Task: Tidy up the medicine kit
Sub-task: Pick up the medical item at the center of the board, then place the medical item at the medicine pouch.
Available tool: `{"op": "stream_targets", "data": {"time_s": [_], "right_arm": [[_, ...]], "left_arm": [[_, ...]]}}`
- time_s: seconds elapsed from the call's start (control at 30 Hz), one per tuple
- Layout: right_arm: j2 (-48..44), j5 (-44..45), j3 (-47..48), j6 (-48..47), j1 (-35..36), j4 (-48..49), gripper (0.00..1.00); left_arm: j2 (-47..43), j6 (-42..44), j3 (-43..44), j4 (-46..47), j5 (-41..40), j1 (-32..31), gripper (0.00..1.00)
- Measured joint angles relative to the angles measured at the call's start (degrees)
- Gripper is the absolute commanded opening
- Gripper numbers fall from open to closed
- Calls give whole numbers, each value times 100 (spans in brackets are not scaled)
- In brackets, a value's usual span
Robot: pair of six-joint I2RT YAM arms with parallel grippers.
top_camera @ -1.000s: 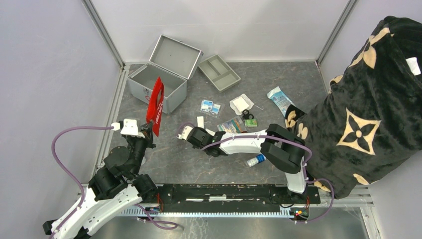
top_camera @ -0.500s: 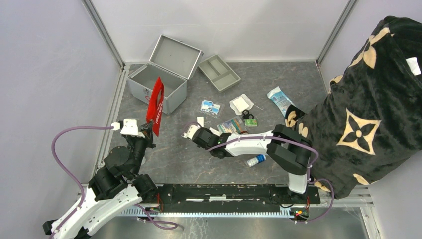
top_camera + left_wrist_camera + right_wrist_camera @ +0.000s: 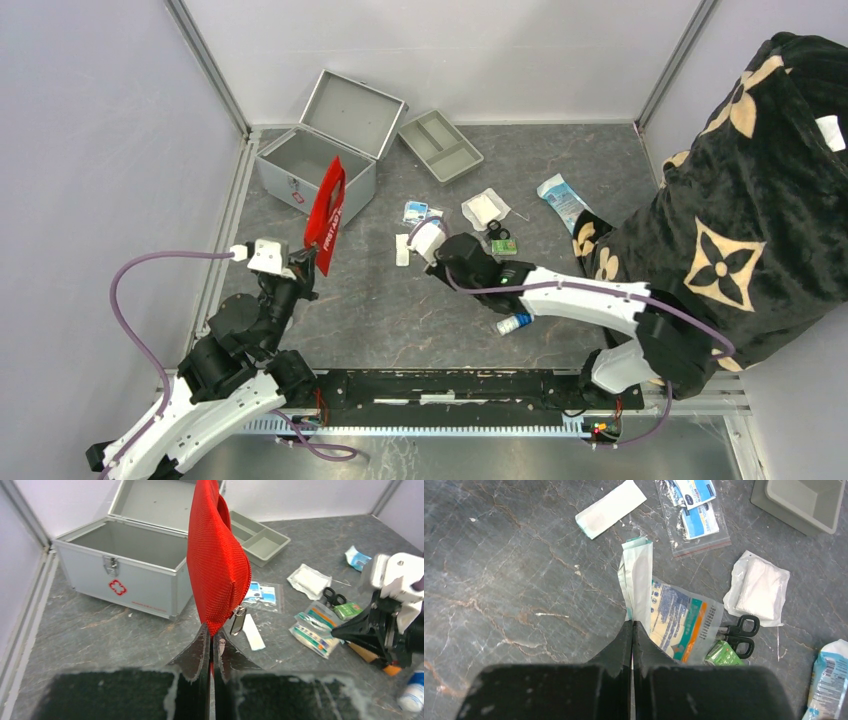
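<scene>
The medicine kit point(image 3: 290, 185) is a silver-grey metal case at the far left, with its lid point(image 3: 352, 112) open; it also shows in the left wrist view point(image 3: 125, 585). My left gripper point(image 3: 305, 262) point(image 3: 212, 630) is shut on the bottom edge of a red pouch point(image 3: 327, 210) point(image 3: 215, 560) and holds it upright in front of the case. My right gripper point(image 3: 437, 245) point(image 3: 632, 624) is shut. Its tips are at the near end of a white and green packet point(image 3: 636, 575), which is held up above a teal and orange packet point(image 3: 679, 622). The tips pinch it.
A grey divided tray point(image 3: 440, 145) lies right of the case. A white strip point(image 3: 610, 508), a bag of sachets point(image 3: 696, 510), a gauze pad point(image 3: 756, 587), scissors point(image 3: 736, 632) and a green box point(image 3: 505, 246) lie mid-table. A small bottle point(image 3: 514, 322) lies nearer. A black patterned cloth point(image 3: 740, 220) fills the right.
My right gripper has swung from mid-table to the right and farther back, over the packets. My left gripper has shifted the red pouch slightly right.
</scene>
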Motion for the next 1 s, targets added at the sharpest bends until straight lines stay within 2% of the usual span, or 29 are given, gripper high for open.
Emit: {"op": "stream_targets", "data": {"time_s": [0.23, 0.57, 0.77, 1.0], "right_arm": [[-1196, -1003, -748, -485, -595, 184, 0], [-2494, -2500, -756, -1985, -756, -319, 0], [-2592, -3348, -15, -2994, -756, -1445, 0], [-2345, -3744, 1095, -3626, -756, -2557, 0]], "left_arm": [[199, 39, 0, 116, 796, 0, 2], [846, 83, 0, 149, 2175, 0, 2], [1292, 170, 0, 192, 3018, 0, 2], [1722, 245, 0, 190, 3637, 0, 2]]}}
